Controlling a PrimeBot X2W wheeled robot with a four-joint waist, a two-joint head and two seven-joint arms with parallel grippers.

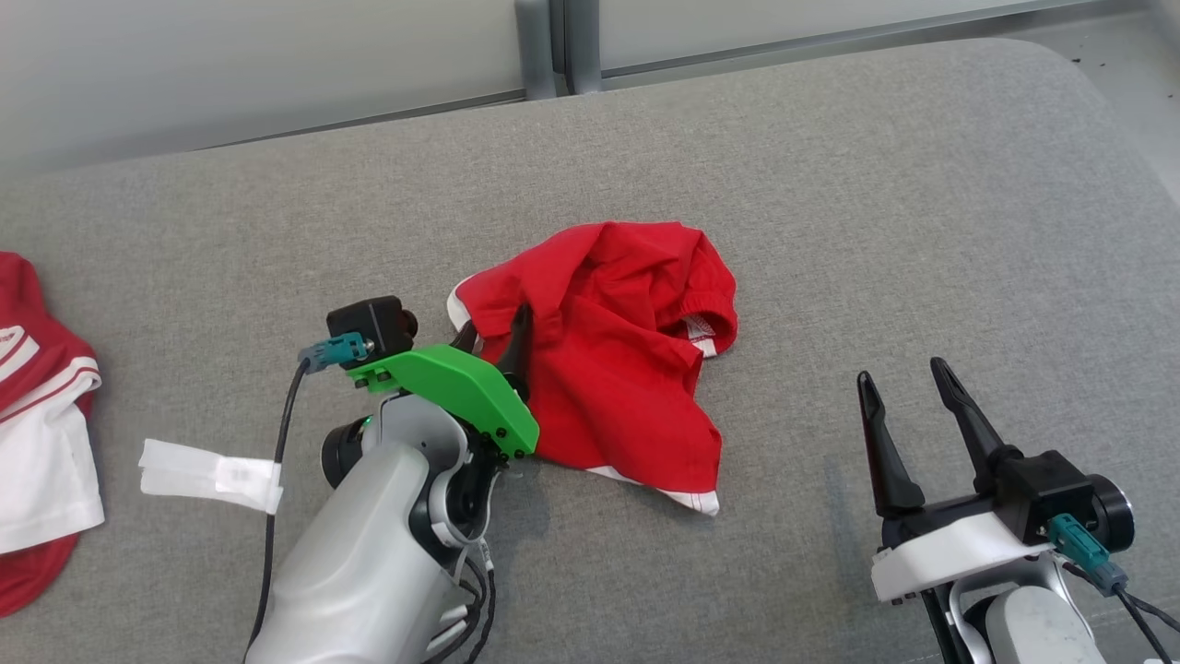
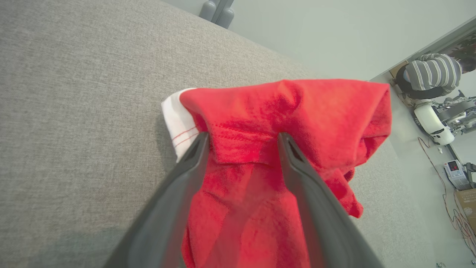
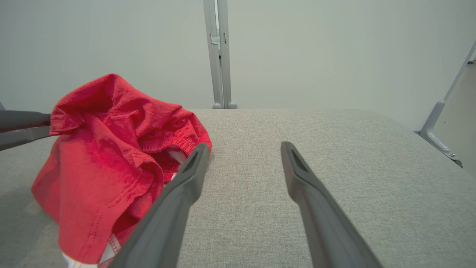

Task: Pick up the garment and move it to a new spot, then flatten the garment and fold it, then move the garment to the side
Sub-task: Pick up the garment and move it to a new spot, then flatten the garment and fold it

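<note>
The crumpled red garment (image 1: 618, 360) lies mid-surface (image 1: 876, 184). The left pincer (image 2: 243, 138) is at its left edge, jaws apart, straddling a fold without clamping it. The right pincer (image 1: 902, 369), also open, waits well apart on the garment's right, so the left arm is nearer.
</note>
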